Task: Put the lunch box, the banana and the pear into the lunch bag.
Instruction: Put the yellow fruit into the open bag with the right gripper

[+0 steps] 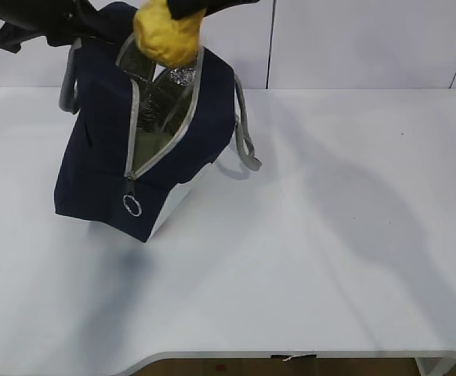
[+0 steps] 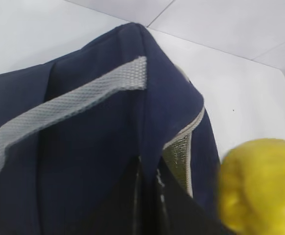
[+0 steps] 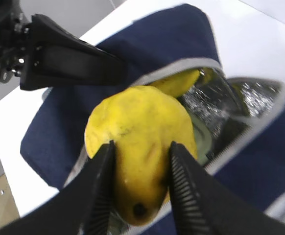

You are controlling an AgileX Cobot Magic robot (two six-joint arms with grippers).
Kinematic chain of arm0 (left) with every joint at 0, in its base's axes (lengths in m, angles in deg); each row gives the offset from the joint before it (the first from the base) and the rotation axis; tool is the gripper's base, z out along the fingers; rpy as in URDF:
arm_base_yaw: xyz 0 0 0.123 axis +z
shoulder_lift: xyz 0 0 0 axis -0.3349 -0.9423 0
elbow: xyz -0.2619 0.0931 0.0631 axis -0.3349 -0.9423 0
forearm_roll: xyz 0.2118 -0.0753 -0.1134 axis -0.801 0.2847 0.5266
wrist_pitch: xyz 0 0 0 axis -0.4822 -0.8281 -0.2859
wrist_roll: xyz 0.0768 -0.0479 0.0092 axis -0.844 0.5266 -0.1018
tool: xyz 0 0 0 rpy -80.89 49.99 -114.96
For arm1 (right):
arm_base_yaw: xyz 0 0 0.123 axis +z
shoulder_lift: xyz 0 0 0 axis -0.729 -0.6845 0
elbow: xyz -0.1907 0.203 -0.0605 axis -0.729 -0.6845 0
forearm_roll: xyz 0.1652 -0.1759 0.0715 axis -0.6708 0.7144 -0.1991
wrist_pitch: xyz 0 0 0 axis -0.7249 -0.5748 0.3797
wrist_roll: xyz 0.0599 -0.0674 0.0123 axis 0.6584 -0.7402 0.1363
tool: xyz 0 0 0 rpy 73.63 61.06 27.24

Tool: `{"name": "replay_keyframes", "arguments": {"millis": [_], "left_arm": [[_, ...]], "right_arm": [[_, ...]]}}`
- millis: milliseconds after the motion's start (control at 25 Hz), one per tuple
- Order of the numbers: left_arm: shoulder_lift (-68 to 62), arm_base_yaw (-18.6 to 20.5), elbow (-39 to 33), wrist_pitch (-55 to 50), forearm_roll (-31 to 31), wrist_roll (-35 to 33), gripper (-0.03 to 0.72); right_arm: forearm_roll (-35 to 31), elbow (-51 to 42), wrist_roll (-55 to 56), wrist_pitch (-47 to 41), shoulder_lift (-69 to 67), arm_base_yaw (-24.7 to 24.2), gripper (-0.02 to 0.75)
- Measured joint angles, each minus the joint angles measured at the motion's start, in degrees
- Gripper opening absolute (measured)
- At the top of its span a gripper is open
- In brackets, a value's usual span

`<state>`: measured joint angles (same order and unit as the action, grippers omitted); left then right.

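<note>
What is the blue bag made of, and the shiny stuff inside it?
The lunch bag looks like matte navy woven fabric, soft enough to sag. Its handles show a coarse grey webbing weave. The lining seems to be crinkled silver foil, glinting where light hits it.

The right gripper (image 3: 141, 183) clamps the pear (image 3: 140, 147) between its two black ribbed fingers (image 3: 103, 188), one on each side of the fruit. The pear hangs directly over the unzipped mouth of the lunch bag (image 3: 172, 46). Inside, against the silver foil lining (image 3: 252, 98), the banana (image 3: 177, 83) shows as a yellow curve. The left gripper (image 3: 115, 66) reaches to the bag's navy fabric beside the grey zipper edge.
</note>
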<state>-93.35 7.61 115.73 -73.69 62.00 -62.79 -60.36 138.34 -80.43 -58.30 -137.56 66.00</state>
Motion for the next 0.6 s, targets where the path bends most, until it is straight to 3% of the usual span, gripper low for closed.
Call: {"name": "replay_keyframes", "arguments": {"millis": [360,600], "left_arm": [[0.00,0.00,0.00,0.00,1.14,0.00,-0.006],[0.00,-0.05,0.00,0.00,1.37,0.00,-0.006]], "right_arm": [[-0.73,0.11,-3.40,3.85,-9.13,1.18,0.307],[-2.52,1.39,-3.77,3.76,-10.13,1.18,0.589]]}}
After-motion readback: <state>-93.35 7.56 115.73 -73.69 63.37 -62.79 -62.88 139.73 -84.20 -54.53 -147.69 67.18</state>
